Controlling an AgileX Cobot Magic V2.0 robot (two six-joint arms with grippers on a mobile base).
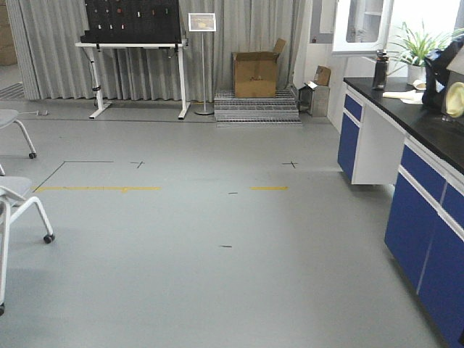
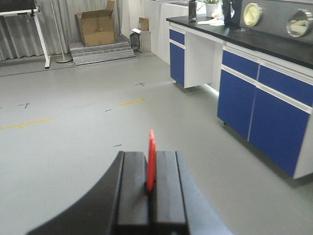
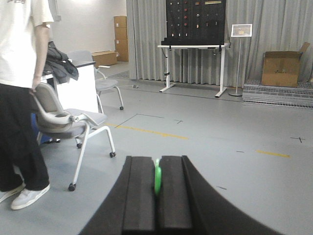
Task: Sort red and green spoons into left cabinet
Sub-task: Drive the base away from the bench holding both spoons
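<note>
In the left wrist view my left gripper (image 2: 151, 161) is shut on the red spoon (image 2: 151, 157), which stands edge-on between the two black pads and pokes out past their tips. In the right wrist view my right gripper (image 3: 157, 169) is shut on the green spoon (image 3: 157, 178), also seen edge-on, barely clearing the pad tips. Both grippers hang above bare grey floor. A wall cabinet is in view at the upper right of the front view. Neither gripper shows in the front view.
A blue-and-white lab bench (image 1: 420, 210) with a black top runs along the right. Office chairs (image 1: 18, 203) stand at the left, a person (image 3: 19, 98) beside one. At the back are a cardboard box (image 1: 255, 72), a white desk (image 1: 138, 76) and a sign stand (image 1: 203, 65).
</note>
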